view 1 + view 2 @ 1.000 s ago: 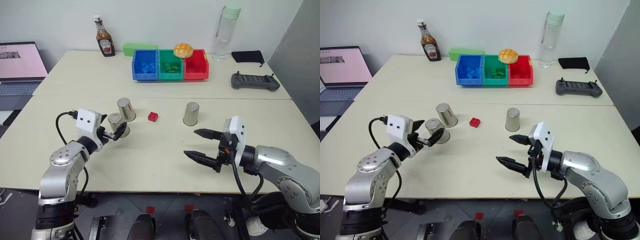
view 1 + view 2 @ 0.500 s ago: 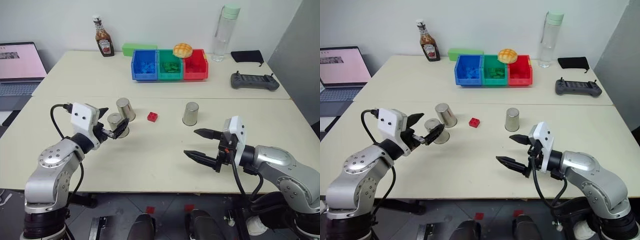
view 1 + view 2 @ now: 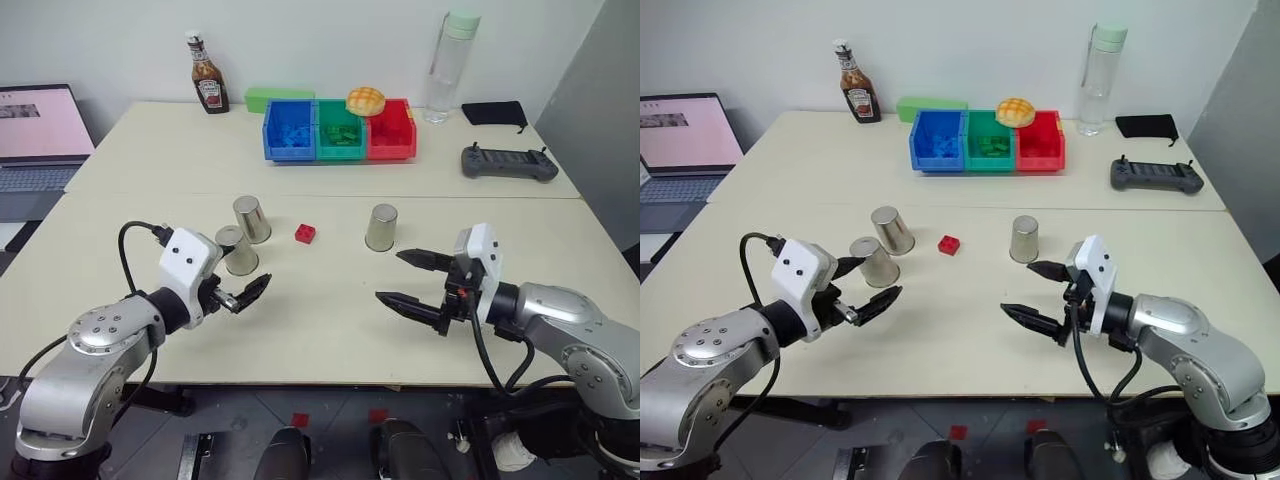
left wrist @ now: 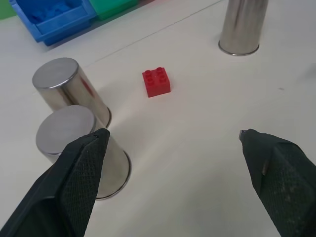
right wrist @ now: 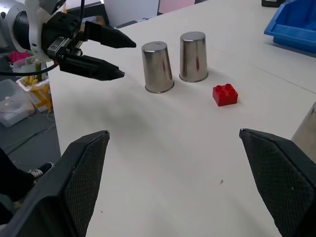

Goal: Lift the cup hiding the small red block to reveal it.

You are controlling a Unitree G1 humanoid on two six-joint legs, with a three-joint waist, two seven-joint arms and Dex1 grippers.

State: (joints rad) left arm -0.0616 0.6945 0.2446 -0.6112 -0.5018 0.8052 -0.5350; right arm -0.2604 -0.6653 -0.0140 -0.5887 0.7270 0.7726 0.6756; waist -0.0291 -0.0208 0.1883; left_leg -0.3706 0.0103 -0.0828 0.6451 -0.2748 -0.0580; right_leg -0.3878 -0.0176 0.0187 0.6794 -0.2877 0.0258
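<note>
The small red block [image 3: 305, 234] lies bare on the table, with no cup over it. Three silver cups stand mouth down: two close together left of the block [image 3: 252, 218] [image 3: 237, 250], one to its right [image 3: 381, 227]. My left gripper [image 3: 875, 280] hangs open and empty just in front of the nearer left cup [image 4: 79, 143], not touching it. In the left wrist view the block [image 4: 156, 82] sits beyond the open fingers [image 4: 74, 182]. My right gripper [image 3: 390, 275] is open and empty, in front of the right cup.
Blue, green and red bins [image 3: 340, 130] stand at the back with a bun on top. A ketchup bottle [image 3: 208, 75], a water bottle [image 3: 448, 65], a controller [image 3: 508, 162] and a laptop [image 3: 40, 130] are around the far edges.
My left gripper has drawn back from around the nearer left cup toward the table's front edge, still open. The cups and block have not moved. The right gripper has shifted slightly to the right.
</note>
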